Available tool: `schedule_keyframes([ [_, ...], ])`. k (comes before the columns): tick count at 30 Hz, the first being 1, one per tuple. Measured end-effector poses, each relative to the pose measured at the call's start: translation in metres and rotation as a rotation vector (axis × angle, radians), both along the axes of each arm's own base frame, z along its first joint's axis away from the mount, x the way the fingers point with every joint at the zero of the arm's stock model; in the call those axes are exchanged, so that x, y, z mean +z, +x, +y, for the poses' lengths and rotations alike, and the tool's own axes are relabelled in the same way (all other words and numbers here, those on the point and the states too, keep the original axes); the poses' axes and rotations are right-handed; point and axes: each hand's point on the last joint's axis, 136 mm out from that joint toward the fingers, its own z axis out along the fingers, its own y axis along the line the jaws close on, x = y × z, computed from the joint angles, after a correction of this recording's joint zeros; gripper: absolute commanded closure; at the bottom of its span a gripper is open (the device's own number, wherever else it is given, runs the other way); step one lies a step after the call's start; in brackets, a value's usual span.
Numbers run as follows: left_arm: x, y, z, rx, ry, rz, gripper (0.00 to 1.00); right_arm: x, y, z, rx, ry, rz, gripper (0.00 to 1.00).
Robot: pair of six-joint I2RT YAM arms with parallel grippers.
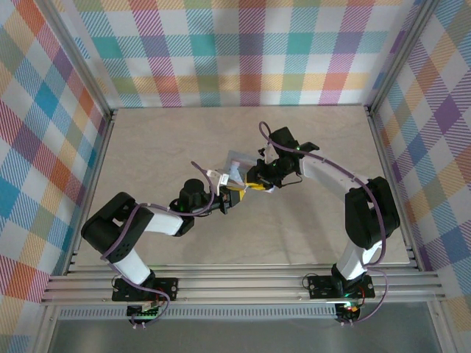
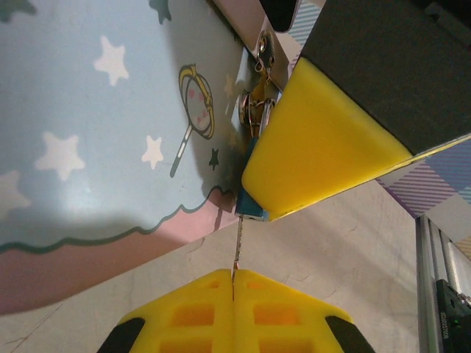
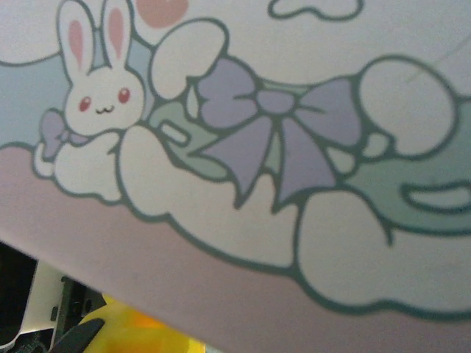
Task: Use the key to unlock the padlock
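Observation:
In the left wrist view my left gripper (image 2: 234, 273) has its yellow fingers shut on the key (image 2: 238, 243), a thin blade seen edge-on. The blade runs up into the bottom of the small blue padlock (image 2: 252, 208). A yellow finger (image 2: 316, 140) of my right gripper covers most of the padlock's body, so just a blue corner shows. Silvery rings and the shackle (image 2: 254, 110) show above it, against the tin. From above, my left gripper (image 1: 234, 197) and right gripper (image 1: 259, 182) meet nose to nose at the table's middle.
A pastel blue-pink tin (image 2: 88, 147) with stars stands right beside the padlock. Its cartoon lid (image 3: 257, 184) lies close under the right wrist camera, and it (image 1: 239, 160) lies behind the grippers. A metal frame rail (image 2: 434, 250) runs along the table's edge.

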Motion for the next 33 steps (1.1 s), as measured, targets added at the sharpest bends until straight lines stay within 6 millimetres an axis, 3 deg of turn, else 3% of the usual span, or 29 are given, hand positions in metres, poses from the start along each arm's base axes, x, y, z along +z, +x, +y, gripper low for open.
schedule_keyframes([
  [18, -0.003, -0.008, -0.001, -0.004, 0.01, -0.001, 1.0, 0.0, 0.001, 0.0, -0.011, 0.001, 0.007, 1.0],
  [33, 0.008, -0.006, 0.002, 0.017, -0.002, -0.03, 1.0, 0.0, 0.001, 0.0, -0.015, 0.001, 0.011, 1.0],
])
